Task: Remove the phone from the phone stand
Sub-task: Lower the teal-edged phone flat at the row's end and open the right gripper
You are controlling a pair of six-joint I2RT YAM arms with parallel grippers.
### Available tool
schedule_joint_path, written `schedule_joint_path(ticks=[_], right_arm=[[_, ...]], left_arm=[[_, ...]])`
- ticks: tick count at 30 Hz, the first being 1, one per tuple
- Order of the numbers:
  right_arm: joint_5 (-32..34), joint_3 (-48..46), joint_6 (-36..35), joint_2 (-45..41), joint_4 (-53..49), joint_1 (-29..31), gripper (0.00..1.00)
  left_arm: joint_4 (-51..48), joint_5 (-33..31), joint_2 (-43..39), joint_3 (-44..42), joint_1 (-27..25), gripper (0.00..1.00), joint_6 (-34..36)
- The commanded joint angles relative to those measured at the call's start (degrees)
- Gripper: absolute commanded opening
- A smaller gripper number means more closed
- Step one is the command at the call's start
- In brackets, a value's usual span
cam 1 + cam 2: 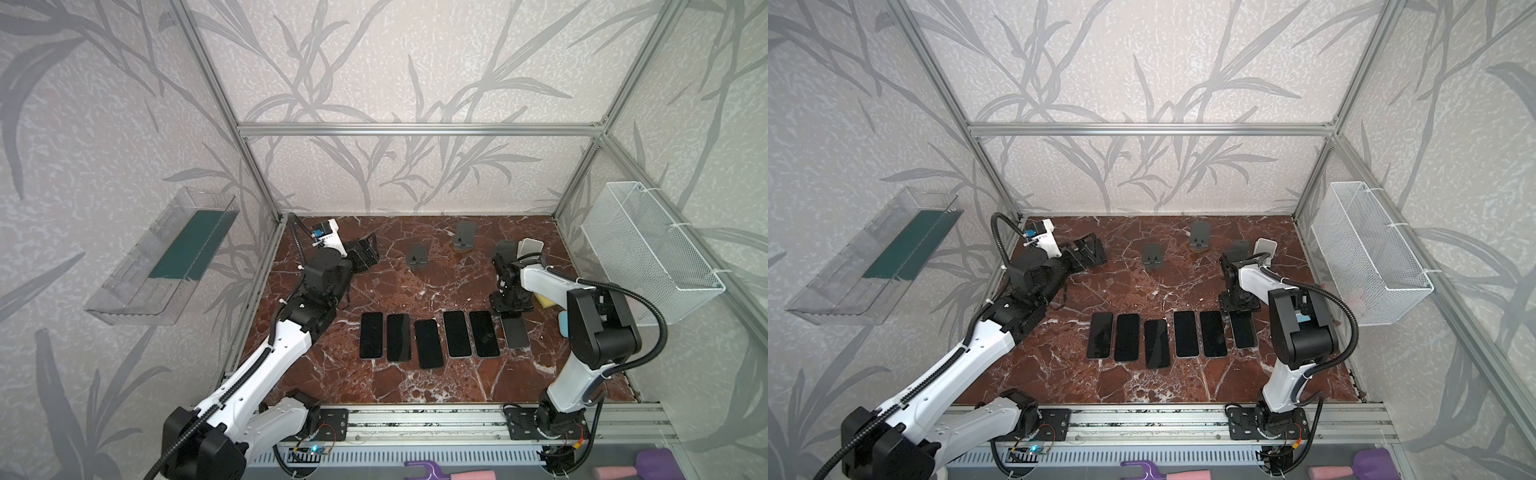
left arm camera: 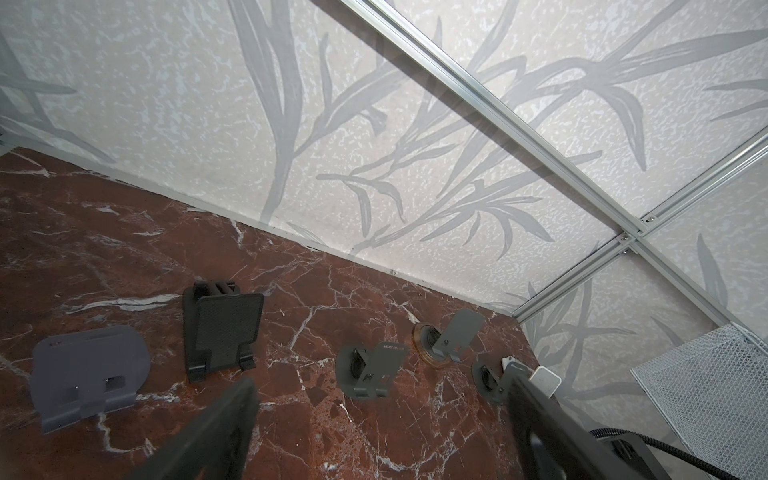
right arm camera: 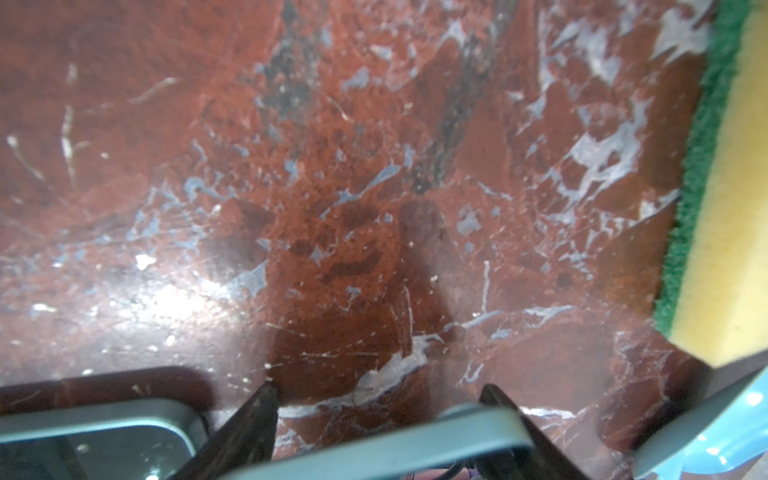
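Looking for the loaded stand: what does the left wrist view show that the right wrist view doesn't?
Only the left wrist view: four empty stands, a white phone seemingly propped on the far stand, the wire basket, and the open, empty left tool. Only the right wrist view: a grey-edged phone between the fingers of the right tool, another phone beside it, a yellow-green sponge. Both: the red marble table.

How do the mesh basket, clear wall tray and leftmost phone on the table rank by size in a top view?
1. mesh basket and clear wall tray: alike, unranked.
2. leftmost phone: smallest.
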Motion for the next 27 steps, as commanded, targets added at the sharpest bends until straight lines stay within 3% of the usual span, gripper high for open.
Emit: schedule_joint_path(ticks=[1,17,27], right_arm=[[-1.8,-2.1,-0.7,2.0,-3.5,0.2,0.78],[-4.8,-0.5,-1.2,2.7,-3.7,0.5,0.79],[-2.0,4.2,0.1,-13.9,-3.5,1.4,0.83]], left_arm=[[1.0,-0.1,-0.5,-0.5,0.2,0.93,0.6],[0.9,-0.3,0.0,-0.5,0.2,0.93,0.4],[0.4,-0.8,-0.3,-0.2,0.3,0.93,1.0]])
